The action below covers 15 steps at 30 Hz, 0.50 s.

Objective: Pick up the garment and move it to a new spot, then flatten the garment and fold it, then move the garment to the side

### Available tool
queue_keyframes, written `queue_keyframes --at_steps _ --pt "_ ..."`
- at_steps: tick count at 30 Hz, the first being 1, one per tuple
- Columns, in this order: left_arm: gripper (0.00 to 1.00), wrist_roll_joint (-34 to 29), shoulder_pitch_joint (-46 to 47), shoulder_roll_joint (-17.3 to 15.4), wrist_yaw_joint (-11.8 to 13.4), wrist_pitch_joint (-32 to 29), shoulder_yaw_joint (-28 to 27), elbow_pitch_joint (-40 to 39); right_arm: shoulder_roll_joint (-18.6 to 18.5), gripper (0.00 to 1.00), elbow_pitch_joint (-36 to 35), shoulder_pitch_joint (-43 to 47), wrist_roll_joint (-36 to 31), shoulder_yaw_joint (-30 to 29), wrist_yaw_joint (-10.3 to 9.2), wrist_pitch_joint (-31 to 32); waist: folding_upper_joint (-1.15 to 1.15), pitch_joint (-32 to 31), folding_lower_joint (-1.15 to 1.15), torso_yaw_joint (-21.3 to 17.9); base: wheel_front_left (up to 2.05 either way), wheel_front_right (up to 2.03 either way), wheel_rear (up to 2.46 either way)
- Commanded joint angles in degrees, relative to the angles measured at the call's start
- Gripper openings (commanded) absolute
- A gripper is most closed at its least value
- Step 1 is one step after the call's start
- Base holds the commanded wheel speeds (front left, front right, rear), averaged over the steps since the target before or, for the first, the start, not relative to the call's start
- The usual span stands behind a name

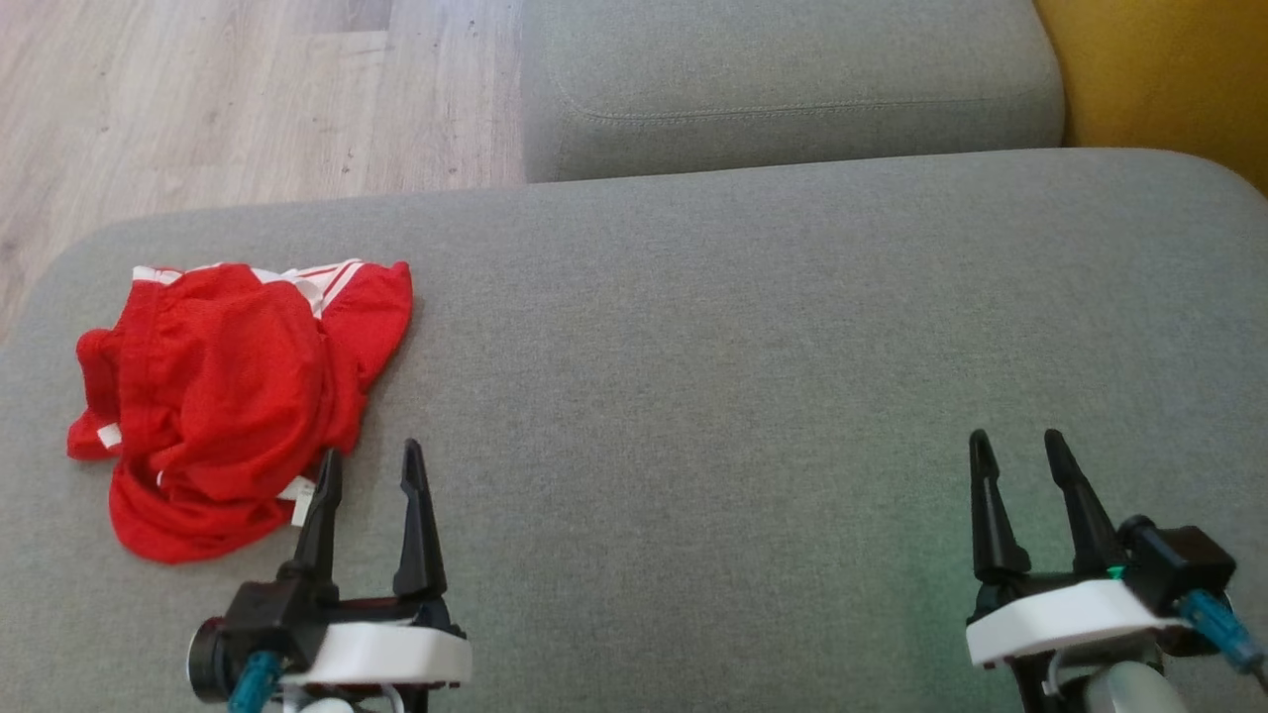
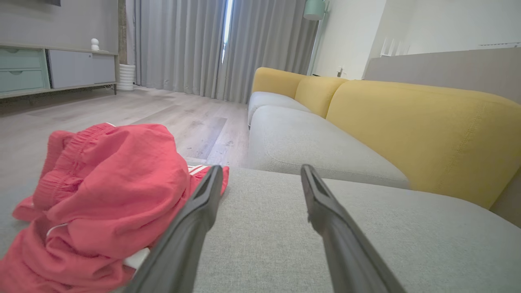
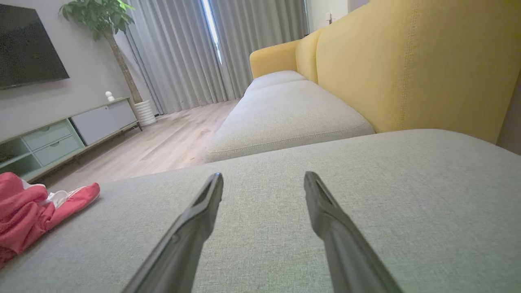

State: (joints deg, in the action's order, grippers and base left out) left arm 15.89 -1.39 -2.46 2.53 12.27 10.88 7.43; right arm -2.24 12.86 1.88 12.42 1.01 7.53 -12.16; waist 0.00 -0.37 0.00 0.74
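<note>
A crumpled red fabric garment with white stripes (image 1: pixel 233 396) lies on the grey woven sofa cushion (image 1: pixel 693 376), just left of the left claw (image 1: pixel 371 454), whose left finger reaches the garment's edge. That claw stands wide, holding nothing. Well to the right, the right claw (image 1: pixel 1017 438) is also wide and holds nothing, over the cushion.

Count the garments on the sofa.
1. The red garment lies crumpled at the left end of the sofa, by the left gripper. Its folds could hide a smaller piece.
</note>
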Motion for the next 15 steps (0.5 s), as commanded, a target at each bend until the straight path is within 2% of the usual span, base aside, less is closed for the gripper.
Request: queue_keyframes --at_steps 1,11,15 --pt "1.00 -2.1 1.6 -0.4 0.4 0.9 -1.3 -1.8 -0.6 1.00 -1.5 -1.5 -2.0 1.2 -0.04 -1.0 0.00 0.0 0.00 0.0 0.00 0.00 0.00" --pt "1.00 -8.3 1.5 -0.4 1.7 2.6 -1.3 -1.3 -0.6 1.00 -0.6 -1.6 -8.8 1.5 -0.04 -2.7 0.00 0.2 0.00 -0.3 0.00 0.00 0.00" --pt "1.00 -8.3 1.3 -0.4 1.8 2.7 -1.6 -0.5 -0.6 1.00 -0.5 -1.7 -9.4 1.6 -0.04 -2.8 0.00 0.1 0.00 -0.6 0.00 0.00 0.00"
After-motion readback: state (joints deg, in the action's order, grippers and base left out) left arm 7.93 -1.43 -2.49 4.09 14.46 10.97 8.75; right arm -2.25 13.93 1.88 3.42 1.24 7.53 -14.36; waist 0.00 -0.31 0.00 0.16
